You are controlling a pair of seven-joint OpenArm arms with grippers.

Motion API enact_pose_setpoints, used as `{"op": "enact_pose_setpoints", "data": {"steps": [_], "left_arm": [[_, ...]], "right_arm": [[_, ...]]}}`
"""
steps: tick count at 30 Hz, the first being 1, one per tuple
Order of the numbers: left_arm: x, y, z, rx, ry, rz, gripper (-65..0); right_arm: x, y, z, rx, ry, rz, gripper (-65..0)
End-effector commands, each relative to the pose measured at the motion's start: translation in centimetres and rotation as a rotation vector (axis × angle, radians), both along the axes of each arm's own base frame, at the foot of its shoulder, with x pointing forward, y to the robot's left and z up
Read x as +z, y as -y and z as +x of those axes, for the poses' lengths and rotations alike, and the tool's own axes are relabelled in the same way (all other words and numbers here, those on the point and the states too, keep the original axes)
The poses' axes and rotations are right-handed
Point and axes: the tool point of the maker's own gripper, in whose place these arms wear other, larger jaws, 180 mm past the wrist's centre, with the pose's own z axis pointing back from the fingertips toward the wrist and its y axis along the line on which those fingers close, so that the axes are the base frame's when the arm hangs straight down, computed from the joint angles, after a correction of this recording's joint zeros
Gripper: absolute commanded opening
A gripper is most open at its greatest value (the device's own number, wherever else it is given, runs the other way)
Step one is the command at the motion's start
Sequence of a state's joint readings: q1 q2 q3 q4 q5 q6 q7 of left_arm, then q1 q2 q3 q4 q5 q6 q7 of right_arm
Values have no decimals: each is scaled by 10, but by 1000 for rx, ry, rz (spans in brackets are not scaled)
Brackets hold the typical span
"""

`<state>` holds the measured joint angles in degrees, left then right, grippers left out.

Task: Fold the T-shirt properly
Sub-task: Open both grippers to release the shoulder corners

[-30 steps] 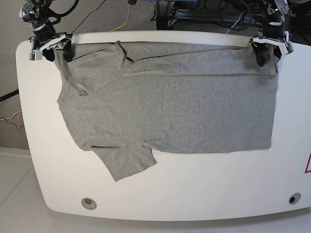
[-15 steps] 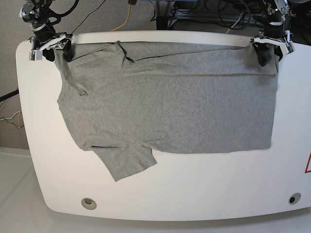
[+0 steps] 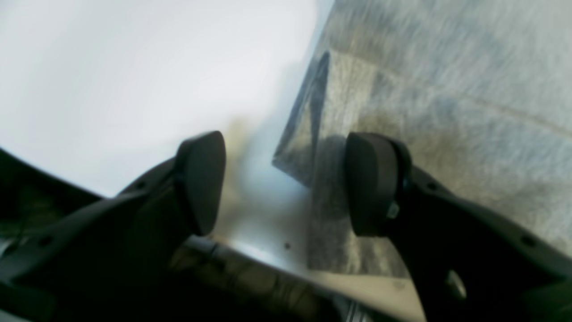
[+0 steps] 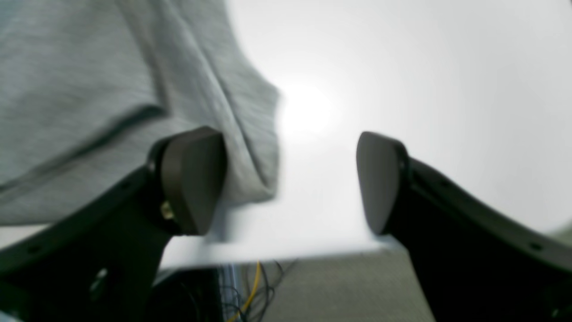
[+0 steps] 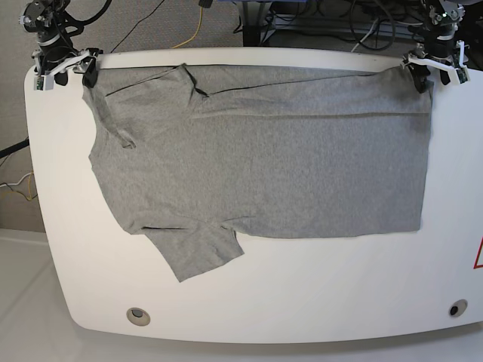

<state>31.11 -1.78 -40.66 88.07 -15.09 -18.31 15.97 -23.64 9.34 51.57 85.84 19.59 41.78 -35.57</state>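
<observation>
The heather-grey T-shirt [image 5: 264, 158] lies spread flat on the white table [image 5: 339, 294], one sleeve [image 5: 200, 253] pointing to the front edge. My left gripper [image 5: 436, 72] is open and empty over the table's far right edge, just beyond the shirt's far right corner. In the left wrist view the left gripper [image 3: 286, 183] is partly open, with that corner of the shirt [image 3: 402, 89] below and beyond its fingers. My right gripper [image 5: 66, 69] is open and empty at the far left corner. In the right wrist view the right gripper [image 4: 286, 179] is above bare table, with the shirt's edge [image 4: 89, 89] beside one finger.
Cables and carpet [image 5: 189, 23] lie behind the table's far edge. Two round grommet holes sit near the front edge, one on the left [image 5: 137, 315] and one on the right [image 5: 453, 308]. A red triangle mark [image 5: 478, 255] is at the right edge.
Both grippers have drawn back and outward off the shirt's far corners to the table's far edge. The shirt's far corners now lie creased on the table.
</observation>
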Motion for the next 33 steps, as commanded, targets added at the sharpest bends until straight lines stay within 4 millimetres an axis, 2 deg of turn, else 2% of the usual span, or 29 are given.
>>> {"op": "enact_pose_setpoints", "data": {"steps": [1,9,12,20,24,33], "left_arm": [[-35,10,-60,23,-323,-46,-230],[12,6,-21,-26,-197,51,-228],[25,6,-11,-38,-163,74,-228],[42,7,12,-54,-97,97,-228],[48,7,27,-57,-60,101,-228],[71,0,47,-80,-30,145,-228]], "right_arm": [[-24,4,-39,-1,-220,-23,-180],[-22,4,-38,0,-214,-25,-179],[-16,5,-32,9,-198,-43,-179],[14,5,-12,66,-182,-124,-179],[34,5,8,86,-144,-169,-179],[56,4,25,108,-127,-223,-179]]}}
